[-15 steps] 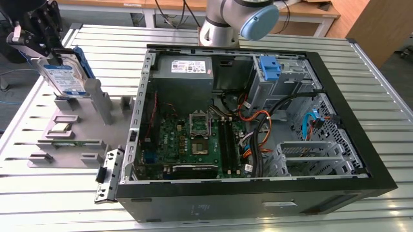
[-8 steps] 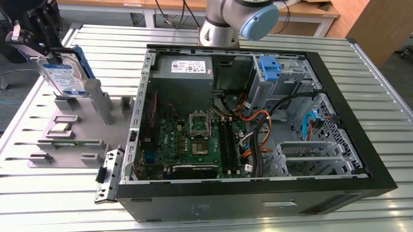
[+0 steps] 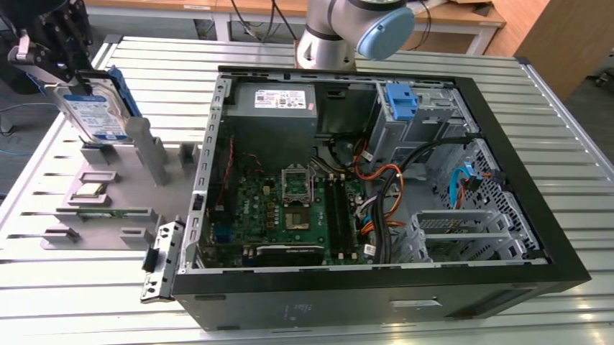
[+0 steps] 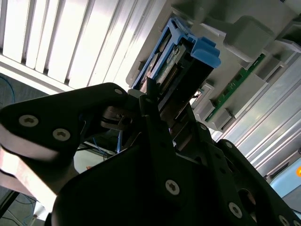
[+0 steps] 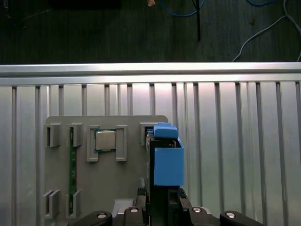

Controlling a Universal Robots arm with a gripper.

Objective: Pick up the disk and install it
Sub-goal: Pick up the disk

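The disk (image 3: 96,115) is held upright at the exterior view's left, above the slatted metal surface (image 3: 57,302). The gripper (image 3: 60,75) is closed onto the disk's upper end, with its black fingers (image 4: 155,117) pressed against both flat faces, as seen in the second wrist view. The blue-and-white label is turned toward the exterior camera, and the blue carrier frame is seen along the far edge.

The disk's lower edge is level with the grey uprights of the holder plate (image 3: 172,194); whether it is seated in its slot or lifted clear cannot be told. In the first wrist view, the disk (image 5: 168,165) is seen end-on, with the blue carrier handle facing the camera and the gripper (image 5: 162,207) beneath it.

A processor chip (image 3: 89,190) and a green memory stick (image 3: 101,213) are kept in their own slots on the same plate, beside the disk.

The open computer case (image 3: 384,305) is laid on its side in the middle of the surface, apart from the disk. Inside it, the motherboard (image 3: 287,208), the grey power supply box (image 3: 278,100) and a taller blue bracket (image 3: 400,100) on the metal drive cage are exposed. The arm (image 3: 336,29) is mounted behind the case.
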